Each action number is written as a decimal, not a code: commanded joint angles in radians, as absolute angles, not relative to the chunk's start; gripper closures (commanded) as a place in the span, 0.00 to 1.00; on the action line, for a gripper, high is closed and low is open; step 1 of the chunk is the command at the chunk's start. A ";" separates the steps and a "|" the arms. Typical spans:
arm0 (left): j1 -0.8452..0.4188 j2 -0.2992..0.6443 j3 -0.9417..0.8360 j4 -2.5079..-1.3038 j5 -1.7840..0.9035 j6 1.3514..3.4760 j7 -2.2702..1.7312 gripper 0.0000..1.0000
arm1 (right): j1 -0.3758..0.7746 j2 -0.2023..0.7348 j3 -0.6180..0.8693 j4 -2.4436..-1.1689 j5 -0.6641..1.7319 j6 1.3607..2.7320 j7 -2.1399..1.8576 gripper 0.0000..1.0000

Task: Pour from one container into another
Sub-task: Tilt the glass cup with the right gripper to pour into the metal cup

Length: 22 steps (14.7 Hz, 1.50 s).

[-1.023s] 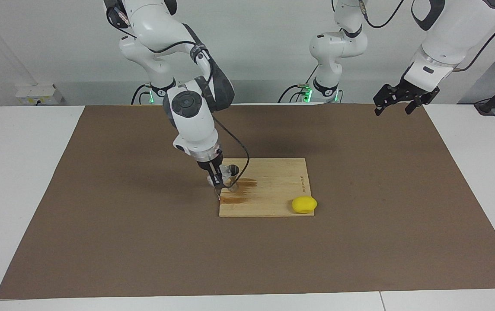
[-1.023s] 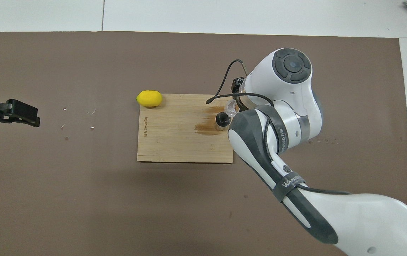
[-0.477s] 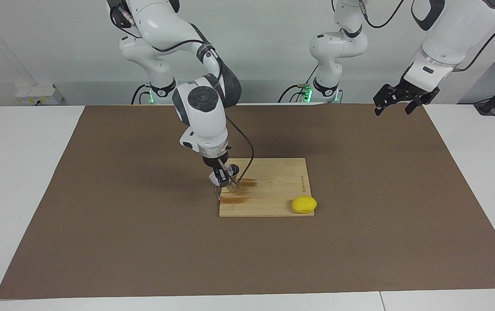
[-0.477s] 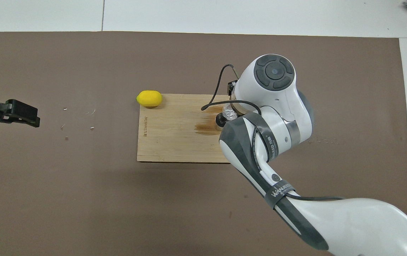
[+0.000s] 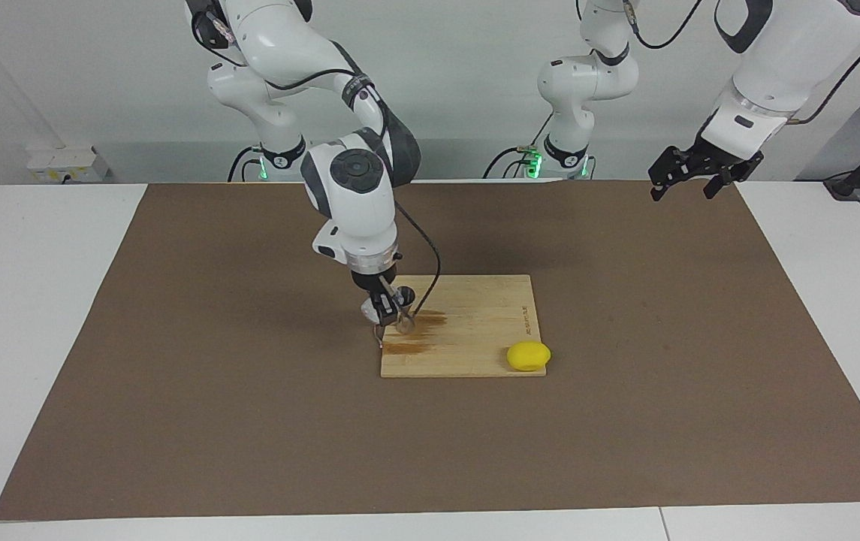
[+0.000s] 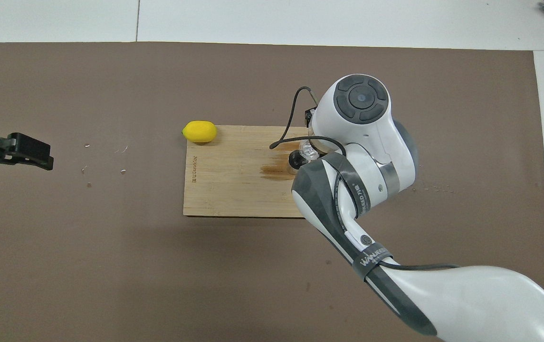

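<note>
Your right gripper (image 5: pixel 384 309) has its fingers clamped on the cup (image 6: pixel 309 151), tipped over the jigger (image 6: pixel 295 160), which stands on the board (image 5: pixel 475 353) at the edge toward the right arm's end of the surface. Brown stains (image 6: pixel 276 168) already mark the wood beside the jigger, so some liquid seems to have missed. The jigger's mouth is narrow and the cup's rim is wide: tilt further or drift sideways and the stream will likely run down the outside again. The cup hangs very close to the jigger, and a nudge from it or from the fingers could topple the jigger, light and narrow-waisted as it looks. How much is left in the cup you cannot tell from here.

Against a second ago, the right arm has moved only slightly and its wrist has rolled a little, keeping the cup over the jigger; in the last half second it has barely shifted. The left gripper (image 5: pixel 689 173) waits with fingers wide over the mat (image 5: pixel 174 376) at its own end, unchanged. The lemon (image 5: pixel 528 355) has not moved.
</note>
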<state>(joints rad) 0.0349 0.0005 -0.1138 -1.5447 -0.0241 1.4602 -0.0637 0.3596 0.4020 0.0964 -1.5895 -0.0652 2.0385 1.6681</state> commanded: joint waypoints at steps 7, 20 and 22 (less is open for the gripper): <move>0.044 -0.015 -0.118 -1.559 -0.026 1.453 -0.074 0.00 | 0.388 0.396 0.101 -1.575 -0.181 2.017 1.703 1.00; 0.044 -0.014 -0.118 -1.559 -0.026 1.453 -0.072 0.00 | 0.377 0.384 0.106 -1.575 -0.166 2.022 1.698 1.00; 0.044 -0.014 -0.118 -1.559 -0.026 1.453 -0.072 0.00 | 0.373 0.385 0.107 -1.575 -0.160 2.022 1.698 1.00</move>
